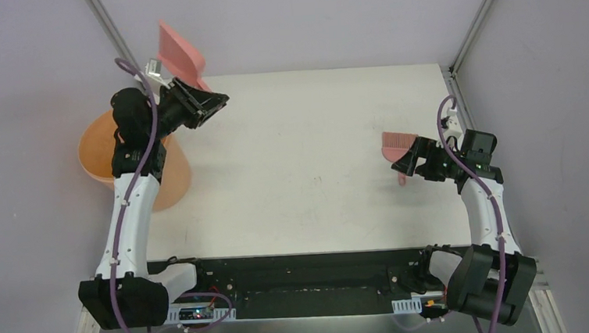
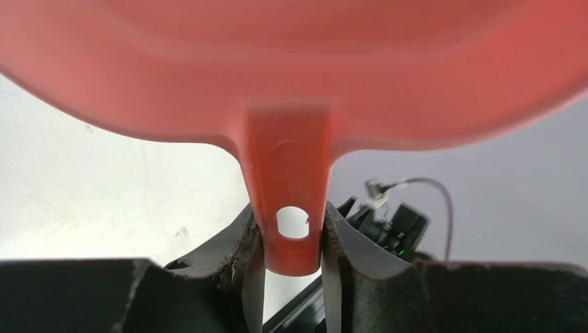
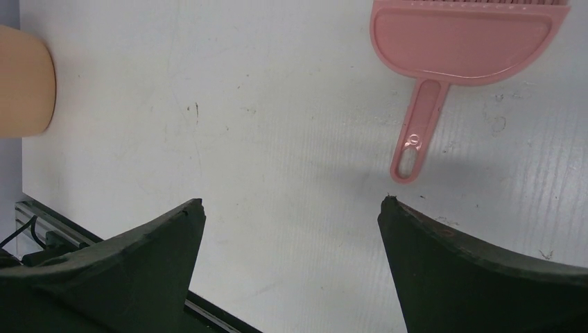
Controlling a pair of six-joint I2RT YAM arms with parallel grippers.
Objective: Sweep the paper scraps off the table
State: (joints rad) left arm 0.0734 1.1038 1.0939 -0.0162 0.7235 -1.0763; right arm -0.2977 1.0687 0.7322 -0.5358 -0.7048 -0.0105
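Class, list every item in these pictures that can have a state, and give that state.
dustpan, lifted off the table, tilted
left gripper, shut on the dustpan's handle
right gripper, open, holding nothing
brush, lying flat on the table, not held
bucket, open-topped, on the table

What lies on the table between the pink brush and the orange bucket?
Nothing. The table between the brush and the bucket is bare white, with only faint marks. The right wrist view shows this stretch.
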